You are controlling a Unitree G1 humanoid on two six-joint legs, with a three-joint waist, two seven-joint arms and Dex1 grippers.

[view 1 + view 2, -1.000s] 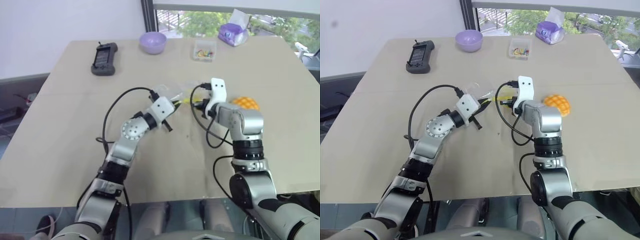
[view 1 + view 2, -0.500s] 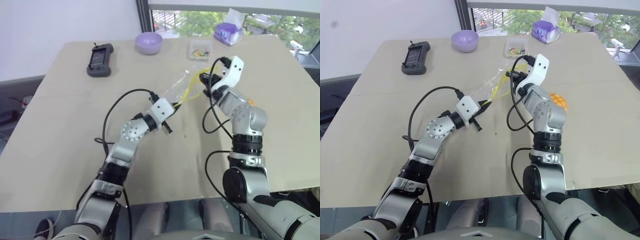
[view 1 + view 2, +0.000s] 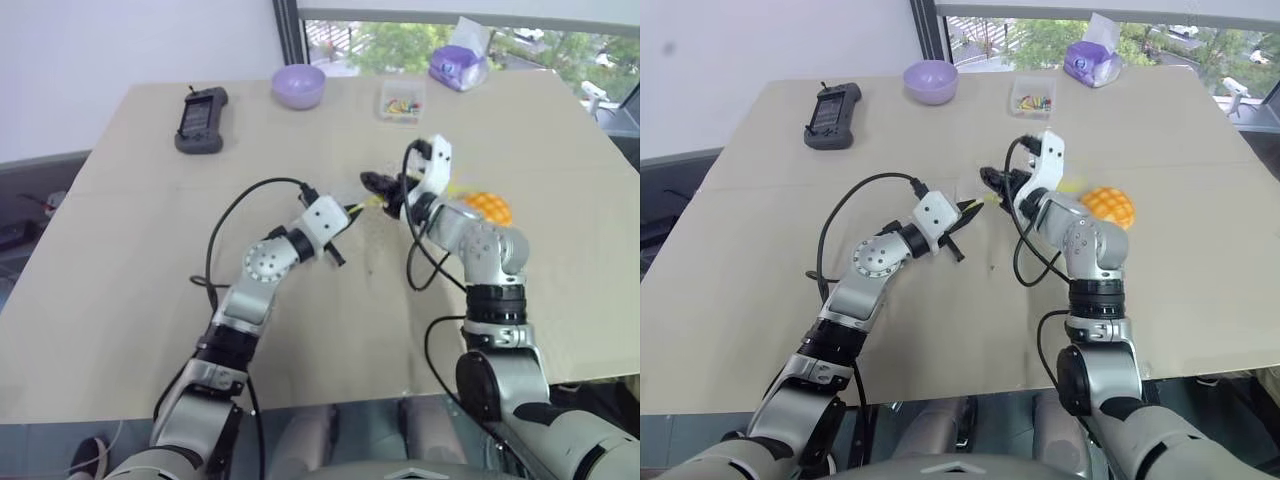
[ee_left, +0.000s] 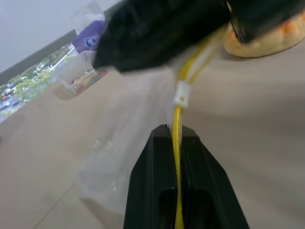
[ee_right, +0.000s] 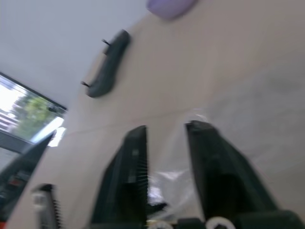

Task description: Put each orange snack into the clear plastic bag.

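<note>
— Four other things sit along the table's (image 3: 120, 250) far edge?
— Yes: a dark handheld device (image 3: 203, 118) at 11 o'clock, a smooth lilac bowl (image 3: 298, 84) at 12, a small clear box (image 3: 403, 100) and a purple tissue packet (image 3: 457, 65) toward 1.
— And the grippers?
— The left gripper (image 4: 175, 138) is clamped on the yellow seal strip of the crinkly clear plastic bag (image 4: 119, 143). The right gripper (image 5: 164, 138) has its jaws apart, holding nothing, just over the bag.
— The snack?
— Round, grid-topped orange snack (image 3: 1108, 206) lies at 3 o'clock of the bag, behind the right arm.
</note>
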